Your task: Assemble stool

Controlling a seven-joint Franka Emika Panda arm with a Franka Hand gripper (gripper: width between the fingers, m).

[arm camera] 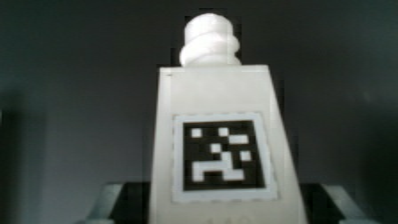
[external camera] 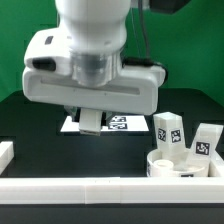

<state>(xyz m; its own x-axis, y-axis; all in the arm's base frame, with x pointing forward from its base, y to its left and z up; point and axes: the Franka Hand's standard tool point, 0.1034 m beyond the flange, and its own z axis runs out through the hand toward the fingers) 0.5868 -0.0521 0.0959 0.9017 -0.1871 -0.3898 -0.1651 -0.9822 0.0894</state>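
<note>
Black tabletop (external camera: 30,125) carries the marker board (external camera: 122,124) behind the arm. Gripper (arm camera: 217,203) clamps one stool leg (arm camera: 217,125). Two more legs (external camera: 168,131) stand on the seat (external camera: 180,167), near right.

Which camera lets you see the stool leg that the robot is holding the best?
The wrist view. The leg fills the picture there, showing its tag, its knobby screw tip and the gripper fingers shut on its base. In the exterior view the arm's big white body hides part of that leg; you see just its end below the gripper, and the seat with two other legs standing in it.

Exterior view frontal, low; wrist view close on leg (arm camera: 214,125).
</note>
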